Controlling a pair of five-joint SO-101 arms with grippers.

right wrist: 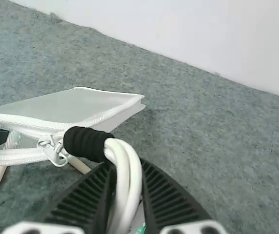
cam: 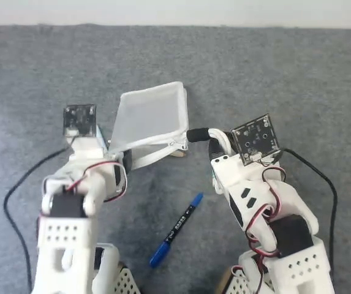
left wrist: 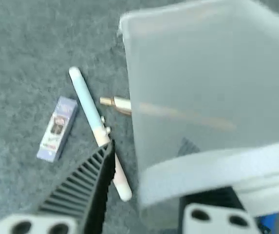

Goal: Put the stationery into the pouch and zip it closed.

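The pouch [cam: 147,116] is held raised at its zip edge by the clamped right gripper, seemingly so its mouth is offered to the left gripper. The right gripper is closed on a black-tipped white item [right wrist: 88,143] at the zip. A blue pen [cam: 175,229] is left unpacked nearby.

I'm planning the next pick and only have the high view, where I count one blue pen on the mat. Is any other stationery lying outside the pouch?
Observer: Yes. A pale pen lies on the grey mat by the pouch.
Operator: Anything else near it?
Observer: A small lilac box lies next to that pen, apart from it.
Operator: And the right gripper?
Observer: The right gripper is shut on a white black-tipped item, its tip near the zipper pull.
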